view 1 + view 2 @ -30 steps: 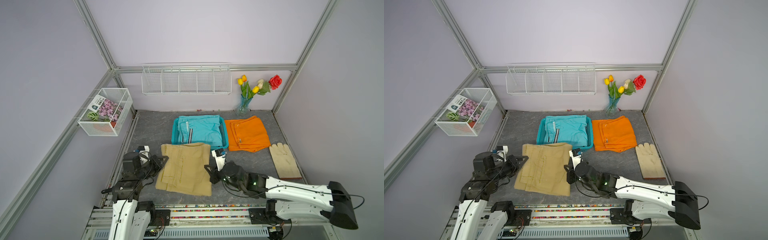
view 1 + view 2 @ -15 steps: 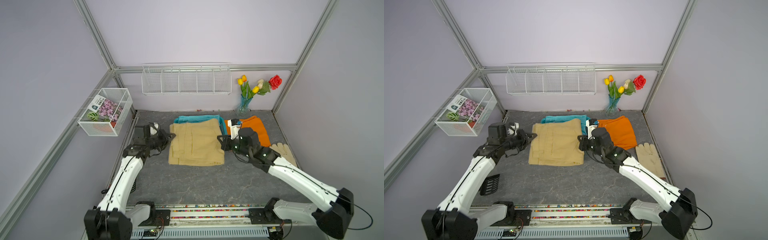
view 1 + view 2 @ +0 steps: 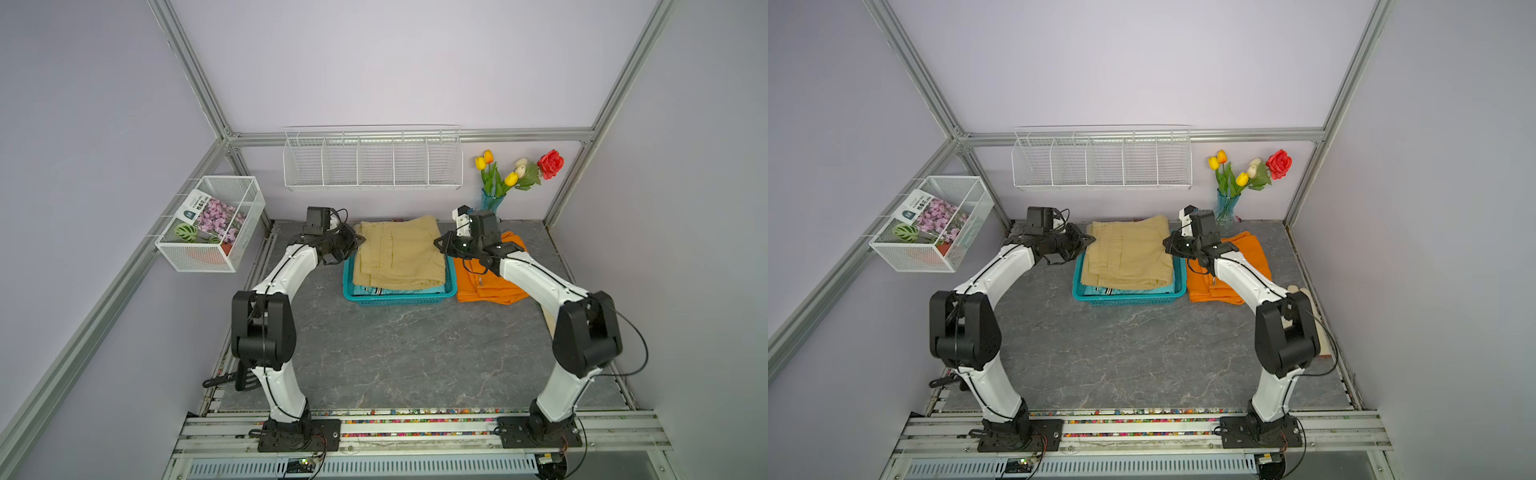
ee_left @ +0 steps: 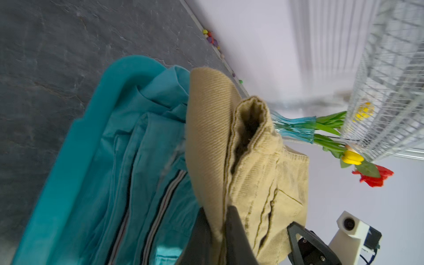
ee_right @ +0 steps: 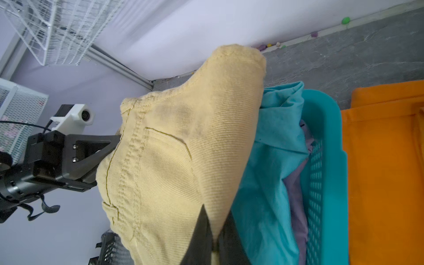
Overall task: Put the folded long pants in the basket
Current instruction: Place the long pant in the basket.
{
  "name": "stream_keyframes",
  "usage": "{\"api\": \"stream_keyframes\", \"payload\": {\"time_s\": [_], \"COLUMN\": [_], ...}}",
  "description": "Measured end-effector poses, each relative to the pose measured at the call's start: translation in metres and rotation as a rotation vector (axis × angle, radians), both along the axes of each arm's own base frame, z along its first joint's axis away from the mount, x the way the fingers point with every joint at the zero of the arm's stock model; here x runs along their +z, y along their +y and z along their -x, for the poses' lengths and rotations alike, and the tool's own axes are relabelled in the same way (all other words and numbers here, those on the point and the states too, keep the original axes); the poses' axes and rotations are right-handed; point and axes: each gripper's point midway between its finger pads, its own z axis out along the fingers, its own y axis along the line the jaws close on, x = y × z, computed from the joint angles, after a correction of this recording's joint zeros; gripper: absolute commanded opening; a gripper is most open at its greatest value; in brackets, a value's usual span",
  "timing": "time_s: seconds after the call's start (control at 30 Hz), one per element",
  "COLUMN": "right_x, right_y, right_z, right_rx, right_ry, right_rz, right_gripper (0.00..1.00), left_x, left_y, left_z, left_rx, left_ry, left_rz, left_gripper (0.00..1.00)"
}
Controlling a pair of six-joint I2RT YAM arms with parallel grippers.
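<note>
Carried back since earlier, the tan pants [image 3: 399, 253] were held over the basket [image 3: 399, 300], above the turquoise pants [image 4: 137, 160]. The left gripper [image 3: 360, 240] and right gripper [image 3: 437, 242] each clenched a side edge. The orange pants [image 3: 478, 287] lay beside the basket, under the right arm [image 3: 536, 282].

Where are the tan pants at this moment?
In both top views the tan pants are over the basket near the back wall, held by the left gripper and right gripper, with the orange pants to its right.
</note>
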Motion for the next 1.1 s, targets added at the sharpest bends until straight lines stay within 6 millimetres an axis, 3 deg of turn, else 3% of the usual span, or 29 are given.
{"api": "stream_keyframes", "payload": {"time_s": [0.13,0.23,0.4,0.53,0.67,0.77,0.9,0.97,1.1], "right_x": [-0.042,-0.056,-0.053,-0.029,-0.011,-0.028,-0.078,-0.092,-0.081], "right_y": [-0.001,-0.001,-0.002,-0.001,0.0,0.002,0.001,0.001,0.006], "right_z": [-0.007,-0.003,0.003,0.02,0.031,0.027,0.022,0.024,0.022], "right_rx": [0.012,0.018,0.024,0.031,0.039,0.04,0.026,0.025,0.033], "right_ry": [0.079,0.105,0.091,0.05,0.001,0.019,0.097,0.122,0.081], "right_rz": [0.009,0.012,0.004,0.007,-0.001,0.01,0.05,0.057,0.053], "right_gripper": [0.0,0.0,0.0,0.0,0.0,0.0,0.0,0.08,0.6], "left_x": [-0.036,-0.047,-0.044,-0.021,-0.006,-0.024,-0.073,-0.083,-0.077], "left_y": [0.0,0.001,0.005,0.006,0.007,0.007,0.008,0.005,0.005], "left_z": [-0.006,-0.004,0.01,0.028,0.031,0.027,0.02,0.019,0.016], "left_rx": [0.006,0.007,0.015,0.022,0.029,0.029,0.031,0.021,0.008], "left_ry": [0.07,0.09,0.08,0.042,0.012,0.046,0.141,0.157,0.123], "left_rz": [-0.019,-0.023,-0.031,-0.04,-0.046,-0.063,-0.095,-0.092,-0.103], "left_gripper": [0.0,0.0,0.0,0.0,0.0,0.0,0.0,0.0,0.41]}}
